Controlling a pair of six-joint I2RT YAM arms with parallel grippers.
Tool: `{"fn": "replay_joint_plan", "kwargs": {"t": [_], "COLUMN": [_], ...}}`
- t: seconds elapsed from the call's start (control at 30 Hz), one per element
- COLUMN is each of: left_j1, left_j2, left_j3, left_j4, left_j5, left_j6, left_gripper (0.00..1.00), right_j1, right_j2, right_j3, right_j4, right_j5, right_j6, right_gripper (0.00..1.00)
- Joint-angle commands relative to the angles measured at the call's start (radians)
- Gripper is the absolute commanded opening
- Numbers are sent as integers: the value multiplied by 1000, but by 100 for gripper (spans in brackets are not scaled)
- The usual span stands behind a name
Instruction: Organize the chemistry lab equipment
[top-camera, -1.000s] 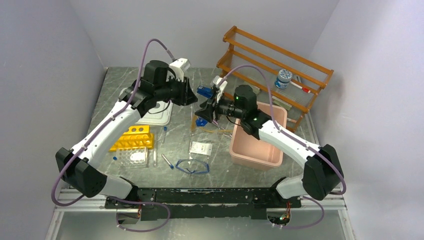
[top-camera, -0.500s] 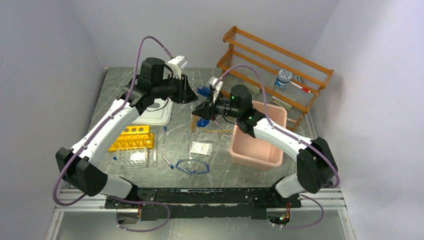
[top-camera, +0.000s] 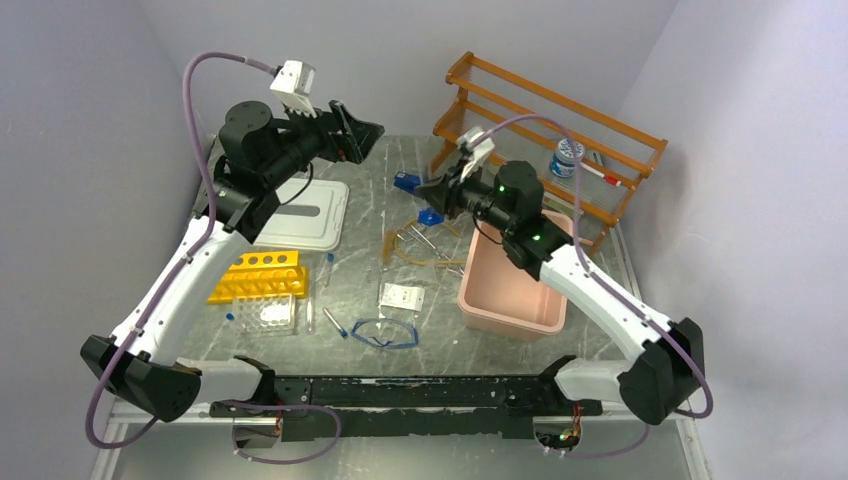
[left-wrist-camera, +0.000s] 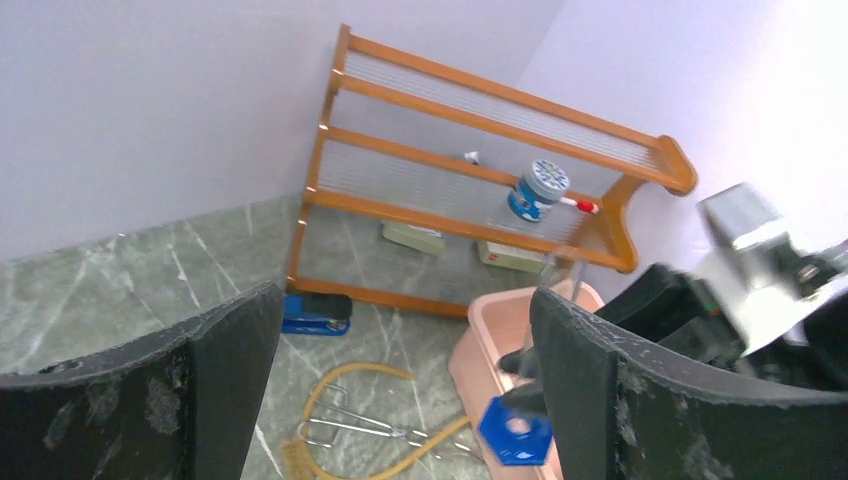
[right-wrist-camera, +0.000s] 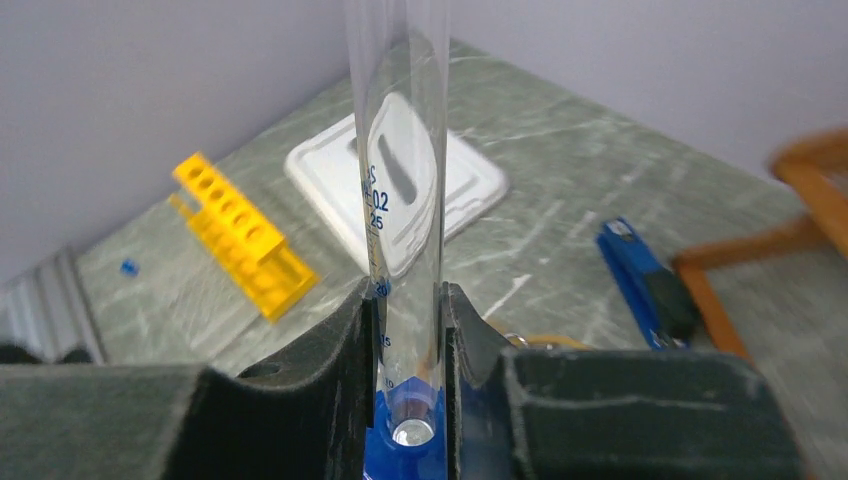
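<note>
My right gripper (right-wrist-camera: 408, 330) is shut on a clear graduated cylinder (right-wrist-camera: 405, 200) with a blue hexagonal base (top-camera: 431, 216), held above the table beside the pink bin (top-camera: 515, 275). My left gripper (top-camera: 365, 130) hangs high at the back left, wide open and empty (left-wrist-camera: 405, 330). Tan rubber tubing (top-camera: 410, 255) lies coiled under the cylinder with metal tongs (left-wrist-camera: 350, 422) on it. Blue-framed goggles (top-camera: 385, 333), a white packet (top-camera: 401, 295), two blue-capped tubes (top-camera: 327, 268) (top-camera: 335, 322) and a small blue cap (top-camera: 229, 316) lie at the front.
A wooden rack (top-camera: 550, 140) at the back right holds a blue-labelled jar (top-camera: 567, 157). A blue stapler (top-camera: 407, 182) sits at its foot. A white tray (top-camera: 305, 212), a yellow tube rack (top-camera: 262, 275) and a clear tube box (top-camera: 270, 313) stand on the left.
My left gripper has opened wide and swung up and back to the left, away from the right one. The right gripper closed on the cylinder and carried it slightly right and back.
</note>
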Motion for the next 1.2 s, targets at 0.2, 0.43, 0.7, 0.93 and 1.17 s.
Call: {"fn": "replay_joint_plan", "kwargs": {"t": [0.2,0.43,0.7,0.93,1.17], "left_j1": [10,16,40,59,59], "left_j2": [7,49,44,72,48], "left_j3": [-112,-142,-215,-207,-276], "left_j4": [75,102,187,149,235], "left_j5": [-123,-121,-115,-104,-161], "left_j6": [46,14,-12,-41,-94], "left_gripper": [97,97,97,93,90], "right_j1": [-19,-36,-263,-289,-288], "right_j2": [-150,-165,-46,94,201], "right_j3": [85,4,-118,-154,-200], "right_j4": [-683,-968,-852,-718,-610], "right_j5": [659,749,449,360,319], "right_j6": [468,661,490,398,419], "right_gripper": [9,6,4,6,10]}}
